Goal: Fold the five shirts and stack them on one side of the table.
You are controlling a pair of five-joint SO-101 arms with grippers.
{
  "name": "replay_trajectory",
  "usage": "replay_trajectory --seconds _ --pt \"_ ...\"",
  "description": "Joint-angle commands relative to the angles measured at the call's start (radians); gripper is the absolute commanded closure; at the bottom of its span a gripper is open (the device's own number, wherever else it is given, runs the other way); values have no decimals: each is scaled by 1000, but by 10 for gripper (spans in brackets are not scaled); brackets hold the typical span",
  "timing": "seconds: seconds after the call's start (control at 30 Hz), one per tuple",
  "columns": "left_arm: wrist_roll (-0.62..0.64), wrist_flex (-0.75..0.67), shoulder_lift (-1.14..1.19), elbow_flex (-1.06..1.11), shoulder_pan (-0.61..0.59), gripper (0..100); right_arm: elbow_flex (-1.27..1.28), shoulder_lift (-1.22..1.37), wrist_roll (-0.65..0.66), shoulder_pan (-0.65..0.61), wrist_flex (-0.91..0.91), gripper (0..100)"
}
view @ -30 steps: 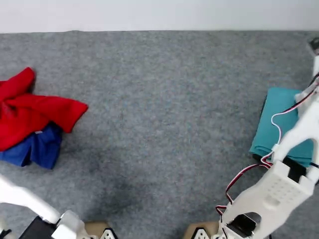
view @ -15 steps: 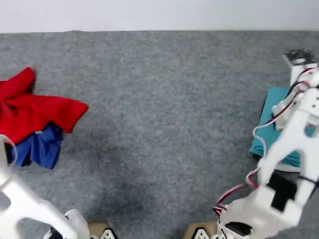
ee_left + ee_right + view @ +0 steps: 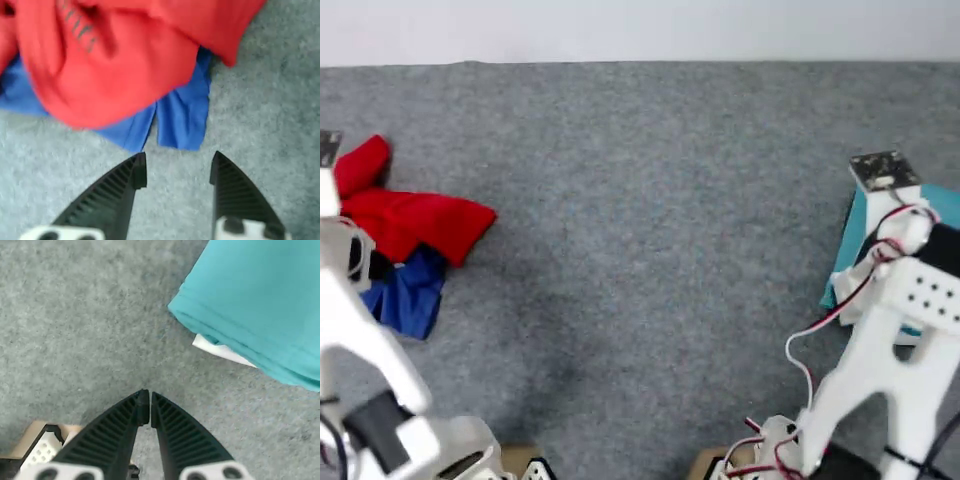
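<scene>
Here, the blue shirt (image 3: 182,120) lies just beyond the left gripper (image 3: 178,162).

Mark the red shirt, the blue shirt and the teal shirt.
red shirt (image 3: 420,222), high view, middle of its cloth.
blue shirt (image 3: 182,120), left wrist view, flap sticking out from under the red shirt.
teal shirt (image 3: 260,300), right wrist view, flat top of the fold.
</scene>
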Motion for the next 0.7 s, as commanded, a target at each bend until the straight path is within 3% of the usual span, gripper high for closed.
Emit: replay_trajectory --seconds 0.0,0.33,0.5,0.67 --pt "-15 -18 100 -143 32 785 29 -81 -9 -7 39 990" --pt "-12 -109 408 -318 44 798 112 -159 -48 -7 39 990" --pt "-14 -107 503 -394 66 988 114 -159 -141 -10 38 990" --pt "-9 -57 519 -490 81 996 112 -160 -149 -10 39 990"
